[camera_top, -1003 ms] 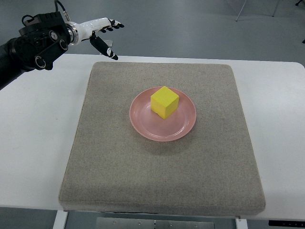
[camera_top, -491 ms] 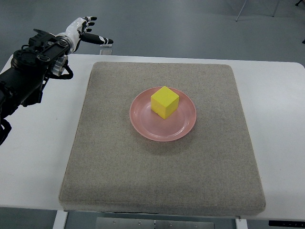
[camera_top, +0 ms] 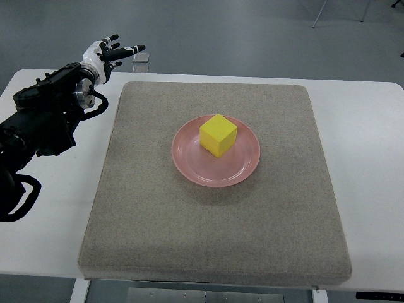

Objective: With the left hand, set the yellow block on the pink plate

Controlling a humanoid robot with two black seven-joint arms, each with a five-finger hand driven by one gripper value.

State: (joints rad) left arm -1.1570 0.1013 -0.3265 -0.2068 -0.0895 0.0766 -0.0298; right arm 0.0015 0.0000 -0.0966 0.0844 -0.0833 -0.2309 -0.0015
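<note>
1. The yellow block (camera_top: 218, 135) sits on the pink plate (camera_top: 246, 165), slightly toward the far-left part of the plate's well and fully inside the rim. One corner points at the camera, and it appears to rest flat on a face, not tipped.

2. The plate lies near the centre of the grey felt mat (camera_top: 158, 214), which covers most of the white table (camera_top: 50, 214). The mat probably serves as a soft, non-slip work surface, so the plate does not slide when something is set on it.

3. The left hand (camera_top: 108, 53) is at the far-left corner of the table, off the mat and well apart from the plate. Its fingers (camera_top: 134, 48) are spread wide and hold nothing. The dark forearm (camera_top: 44, 120) runs back along the left edge of the picture.

4. A small pale object (camera_top: 142, 59) lies at the table's far edge just beside the fingertips — too small to identify, and I cannot tell whether it is touched.

5. The right arm is not visible in the top view.

6. Judgement: the placement looks complete — block on plate, hand empty and clear of it. With the arm parked out at the corner there is little chance of knocking the block. Nothing further seems needed apart from bringing the arm to rest.
</note>
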